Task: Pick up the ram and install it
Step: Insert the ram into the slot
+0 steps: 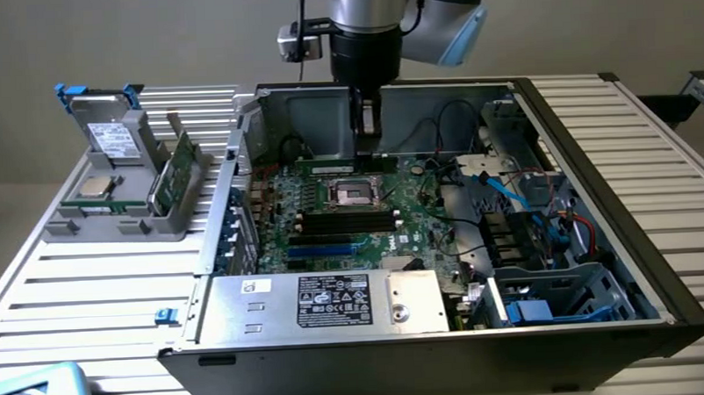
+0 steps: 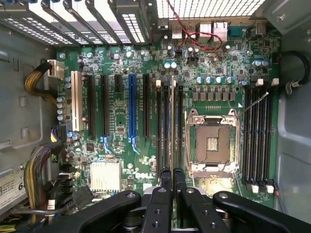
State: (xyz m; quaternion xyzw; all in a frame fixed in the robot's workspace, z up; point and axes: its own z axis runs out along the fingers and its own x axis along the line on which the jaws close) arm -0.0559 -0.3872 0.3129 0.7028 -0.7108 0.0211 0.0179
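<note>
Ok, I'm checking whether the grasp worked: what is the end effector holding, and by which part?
The ram, standing on edge. The shut end effector pinches it by its upper long edge, near one end.

The ram, a long thin green stick, is held on edge above the black slots just beside the processor socket.

Seen edge-on, the ram hides its chips; its near end seems to vanish between the fingers of the gripper.
</note>
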